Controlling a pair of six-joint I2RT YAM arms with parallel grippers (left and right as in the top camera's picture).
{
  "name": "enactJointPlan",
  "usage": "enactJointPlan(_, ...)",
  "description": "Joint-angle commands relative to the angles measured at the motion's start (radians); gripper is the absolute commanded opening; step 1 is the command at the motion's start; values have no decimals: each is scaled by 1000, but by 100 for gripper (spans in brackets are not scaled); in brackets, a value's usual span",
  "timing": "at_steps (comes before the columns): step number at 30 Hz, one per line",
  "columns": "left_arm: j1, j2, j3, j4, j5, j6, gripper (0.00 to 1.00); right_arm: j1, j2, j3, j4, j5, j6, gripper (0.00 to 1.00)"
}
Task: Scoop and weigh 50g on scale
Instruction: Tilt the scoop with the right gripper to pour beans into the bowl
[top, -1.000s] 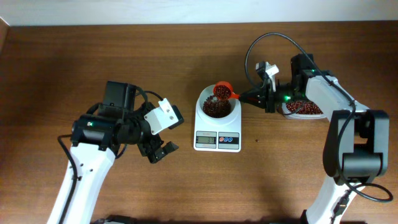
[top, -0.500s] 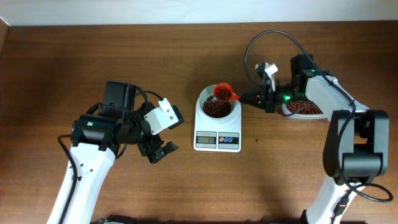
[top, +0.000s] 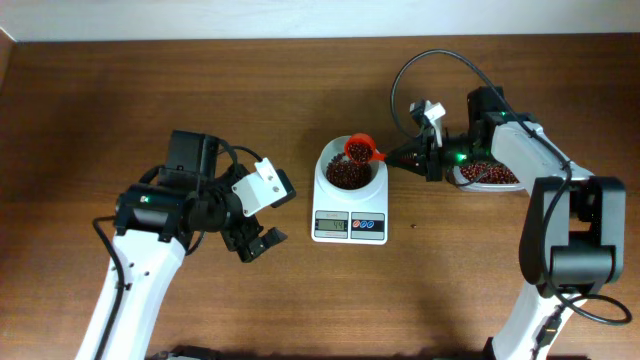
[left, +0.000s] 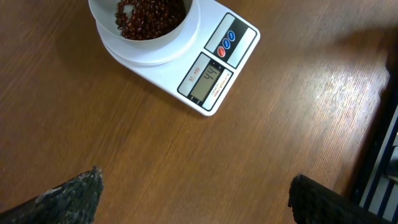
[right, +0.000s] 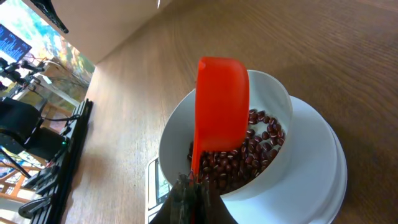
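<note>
The white scale (top: 350, 227) sits mid-table, and its round bowl (top: 323, 170) holds a heap of dark reddish-brown beans (top: 347, 175). My right gripper (top: 402, 156) is shut on the handle of an orange-red scoop (top: 358, 148), which is tilted over the bowl's far rim. From the right wrist, the scoop (right: 222, 102) shows its underside above the beans (right: 249, 155), with the gripper (right: 194, 184) clamped on the handle. My left gripper (top: 256, 243) hangs open left of the scale. Its wrist view shows the scale (left: 239, 40), whose display (left: 208, 78) reads what looks like 44.
A clear tub of more beans (top: 490, 175) stands at the right, under the right arm. A black cable (top: 420, 70) loops above that arm. Bare wood lies between the left fingers (left: 74, 194).
</note>
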Motion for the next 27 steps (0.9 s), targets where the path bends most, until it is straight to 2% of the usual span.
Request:
enactJointPlan(1,-3,-3,-8,0,3,-12,99,10,-29,5,-5,-144,40,4)
enactJointPlan(2,-3,-3,-8,0,3,-12,99,10,-29,5,-5,-196,44,4)
enactJointPlan(5,-3,-2,-8,0,3,-12,99,24,-30,5,-2,71,62,4)
enactJointPlan(6,-3,-3,-8,0,3,-12,99,26,-31,5,-1,98,84,4)
enactJointPlan(13,-3,-3,-8,0,3,-12,99,26,-31,5,-3,28,87,4)
enactJointPlan(16,-3,-2,-8,0,3,-12,99,10,-50,10,-1,-209,85,4)
enactJointPlan(17,-3,-2,-8,0,3,-12,99,11,-50,9,12,-135,79,4)
enactJointPlan(19,-3,-2,-8,0,3,-12,99,42,-56,10,-9,151,116,4)
enactJointPlan(27,-3,-3,-8,0,3,-12,99,48,-60,10,14,66,116,4)
